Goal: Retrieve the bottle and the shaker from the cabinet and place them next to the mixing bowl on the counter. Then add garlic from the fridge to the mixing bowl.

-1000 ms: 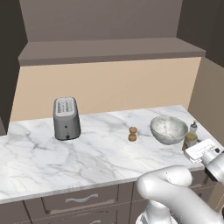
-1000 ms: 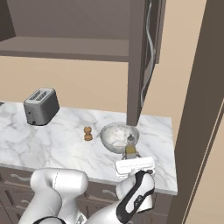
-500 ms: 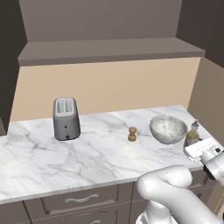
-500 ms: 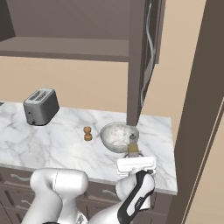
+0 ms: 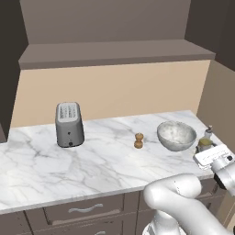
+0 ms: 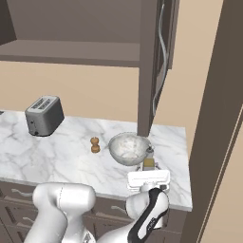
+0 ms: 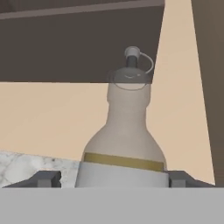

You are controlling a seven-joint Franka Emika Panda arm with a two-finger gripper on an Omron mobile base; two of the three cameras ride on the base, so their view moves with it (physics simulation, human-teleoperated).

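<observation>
Hand view: the bottle [image 7: 124,144] stands on the counter [image 7: 26,166] between the gripper [image 7: 114,178] fingers, which look spread, apparently released. Glass, slick, top-heavy, I'd judge; grip the wide lower body.

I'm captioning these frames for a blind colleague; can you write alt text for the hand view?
A clear glass bottle with a yellowish band of liquid and a small pour spout stands upright, close up, between the gripper's two dark fingers, one on each side. Behind it are a beige wall, a dark cabinet overhead and a patch of white marble counter at lower left.
</observation>
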